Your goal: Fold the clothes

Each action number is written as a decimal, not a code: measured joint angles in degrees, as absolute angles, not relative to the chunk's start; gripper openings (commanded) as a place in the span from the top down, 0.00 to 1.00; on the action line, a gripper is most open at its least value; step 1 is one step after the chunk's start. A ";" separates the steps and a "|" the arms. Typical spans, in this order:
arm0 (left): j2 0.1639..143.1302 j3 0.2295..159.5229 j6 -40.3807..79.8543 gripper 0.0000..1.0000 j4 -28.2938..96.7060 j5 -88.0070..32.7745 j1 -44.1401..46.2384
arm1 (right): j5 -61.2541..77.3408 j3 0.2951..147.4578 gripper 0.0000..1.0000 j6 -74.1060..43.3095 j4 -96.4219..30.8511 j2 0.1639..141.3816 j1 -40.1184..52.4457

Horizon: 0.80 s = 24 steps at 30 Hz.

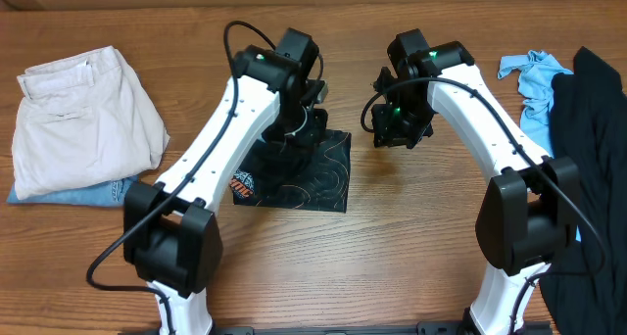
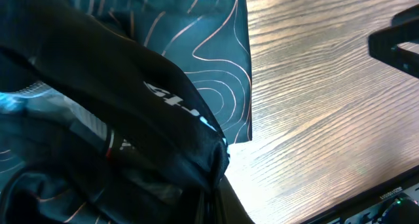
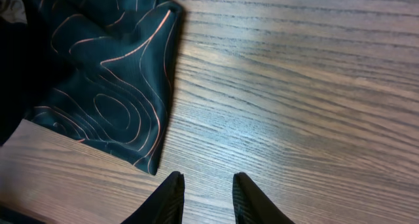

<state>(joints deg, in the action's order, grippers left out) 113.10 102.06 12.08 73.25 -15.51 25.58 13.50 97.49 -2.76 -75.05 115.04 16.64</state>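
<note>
**Left gripper pinching the folded jersey at mid-table**

A black sports jersey with thin orange and white contour lines [image 1: 313, 178] is lying folded into a compact square at the middle of the wooden table [image 1: 392, 237]. The left gripper [image 1: 302, 129] is raised over its far edge with its fingers closed tight. In the wrist view a ridge of the dark fabric is rising into the pinch. The right gripper [image 3: 208, 196] is hovering over the wood just right of the jersey, its fingers [image 3: 171, 196] standing a narrow gap apart and holding nothing. Folded beige trousers [image 1: 88, 115] are lying at the far left. A light blue shirt [image 1: 534, 80] and a black garment [image 1: 598, 149] are lying at the right edge.
</note>
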 measured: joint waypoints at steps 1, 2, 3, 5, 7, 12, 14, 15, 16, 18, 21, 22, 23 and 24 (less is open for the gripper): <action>113.47 102.06 12.12 0.96 73.17 -15.44 25.91 | 13.52 97.49 0.72 -2.79 -75.09 115.04 16.64; 113.91 102.06 12.16 0.96 72.93 -15.35 26.26 | 13.52 97.49 0.72 -2.76 -75.09 115.04 16.67; 114.32 102.06 12.34 0.96 72.69 -15.33 26.63 | 13.50 97.49 0.72 -2.76 -75.11 115.04 16.64; 114.91 102.06 12.82 0.96 72.34 -15.31 27.33 | 13.52 97.49 0.72 -2.79 -75.18 115.04 16.64; 115.37 102.06 13.28 0.96 72.12 -15.31 27.86 | 13.50 97.49 0.72 -2.79 -75.31 115.04 16.67; 115.79 102.06 13.93 0.94 71.16 -15.14 28.91 | 13.50 97.49 0.72 -2.79 -75.48 115.04 16.67; 115.79 102.06 14.61 0.93 70.63 -15.11 29.17 | 13.52 97.49 0.72 -2.79 -75.48 115.04 16.78; 115.79 102.06 14.81 0.93 70.50 -15.11 29.28 | 13.50 97.49 0.72 -2.79 -75.50 115.04 16.82; 115.79 102.06 15.05 0.93 70.32 -15.11 29.41 | 13.50 97.49 0.72 -2.79 -75.50 115.04 16.93; 115.79 102.06 15.33 0.92 70.00 -15.11 29.69 | 13.52 97.49 0.72 -2.79 -75.48 115.04 17.17; 115.79 102.06 15.79 0.92 69.73 -15.11 30.17 | 13.50 97.49 0.72 -2.79 -75.46 115.04 17.34; 115.79 102.06 15.99 0.91 69.67 -15.09 30.33 | 13.52 97.49 0.71 -2.79 -75.48 115.02 17.41; 115.81 102.06 16.12 0.91 69.47 -15.09 30.41 | 13.52 97.49 0.72 -2.79 -75.48 115.04 17.39; 115.81 102.06 16.19 0.91 69.32 -15.09 30.63 | 13.52 97.49 0.72 -2.76 -75.50 115.04 17.41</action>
<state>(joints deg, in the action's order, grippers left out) 115.81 102.06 16.19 69.32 -15.09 30.63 13.52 97.49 -2.76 -75.50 115.04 17.41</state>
